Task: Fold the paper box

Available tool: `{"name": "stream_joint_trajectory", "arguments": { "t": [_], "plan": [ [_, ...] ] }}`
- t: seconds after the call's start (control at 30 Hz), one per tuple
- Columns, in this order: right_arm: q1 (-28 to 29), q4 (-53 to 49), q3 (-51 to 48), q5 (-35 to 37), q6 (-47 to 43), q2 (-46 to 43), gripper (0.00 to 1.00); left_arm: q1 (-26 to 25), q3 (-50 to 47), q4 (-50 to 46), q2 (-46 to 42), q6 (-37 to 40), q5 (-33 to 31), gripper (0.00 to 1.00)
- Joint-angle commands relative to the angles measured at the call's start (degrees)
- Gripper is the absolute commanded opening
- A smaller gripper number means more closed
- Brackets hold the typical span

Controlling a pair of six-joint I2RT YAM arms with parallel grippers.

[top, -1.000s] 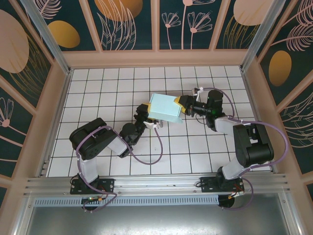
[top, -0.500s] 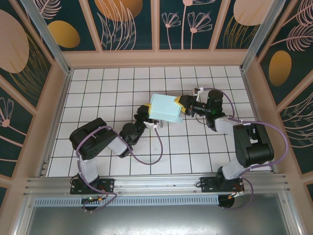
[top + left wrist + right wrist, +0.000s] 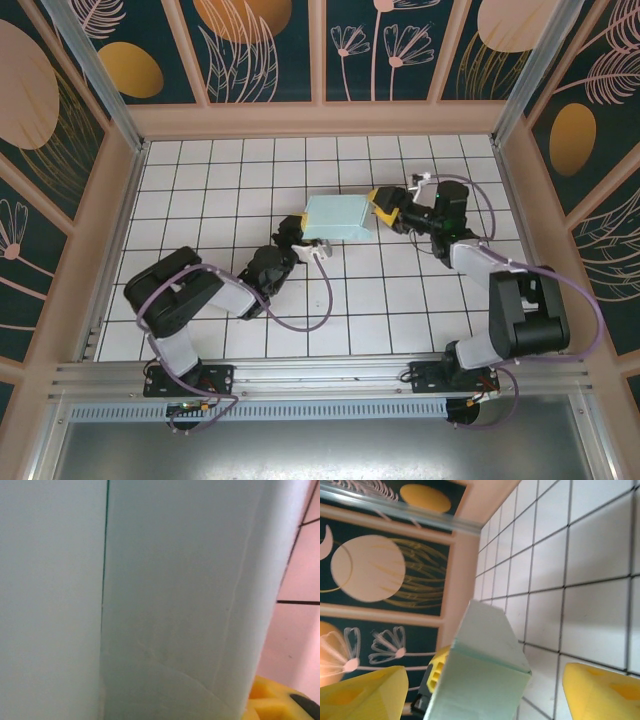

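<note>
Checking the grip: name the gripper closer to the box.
Left. Left gripper holds the box at its left edge; right gripper straddles its right end, jaws open, not touching.

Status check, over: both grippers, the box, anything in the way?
Left gripper at left end of box, grip unclear. Right gripper open, fingers astride the right end. Box looks not fully folded shut. Purple cable loops nearby, not blocking.

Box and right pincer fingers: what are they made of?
Box: looks like thin matte card, pale mint, with crisp fold edges and creases. Right pincer fingers: yellow, matte, likely moulded plastic or rubber; which one is unclear.
</note>
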Motion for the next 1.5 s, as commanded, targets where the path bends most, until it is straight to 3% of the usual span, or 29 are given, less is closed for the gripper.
{"name": "stream_joint_trajectory", "arguments": {
  "t": [0.0, 0.13, 0.37, 0.63, 0.73, 0.9, 1.0, 1.27, 1.47],
  "plan": [
    [-2.1, -12.6, 3.1, 8.1, -13.5, -5.3, 0.81, -0.1, 3.2, -19.0, -6.4, -11.4, 0.7, 0.39],
    [-2.7, -20.9, 4.5, 16.7, -25.3, -11.1, 0.80, 0.3, 8.2, -40.4, -9.5, -18.6, 5.1, 0.37],
    [-0.6, -28.2, 5.4, 26.0, -42.3, -19.7, 0.77, 0.7, 16.7, -67.0, -12.2, -27.7, 14.4, 0.37],
    [9.9, -34.3, 6.8, 35.5, -57.1, -23.2, 0.77, 3.4, 28.0, -89.6, -11.7, -32.8, 17.3, 0.38],
    [13.6, -36.6, 7.6, 33.4, -63.4, -21.6, 0.75, 4.3, 30.3, -96.5, -12.0, -32.3, 19.2, 0.39],
    [19.6, -39.3, 9.9, 32.7, -68.3, -18.4, 0.74, 5.5, 29.9, -103.1, -13.2, -32.0, 20.0, 0.38],
    [21.7, -40.9, 11.8, 34.4, -70.3, -15.1, 0.64, 6.0, 29.6, -105.9, -13.7, -32.0, 21.5, 0.37],
    [21.9, -44.4, 15.4, 28.0, -73.9, -9.1, 0.41, 6.0, 30.4, -110.5, -11.5, -30.0, 23.9, 0.37],
    [22.1, -49.1, 17.6, 24.8, -76.1, -6.7, 0.39, 6.1, 29.8, -110.1, -9.9, -29.6, 24.3, 0.37]
  ]
}}
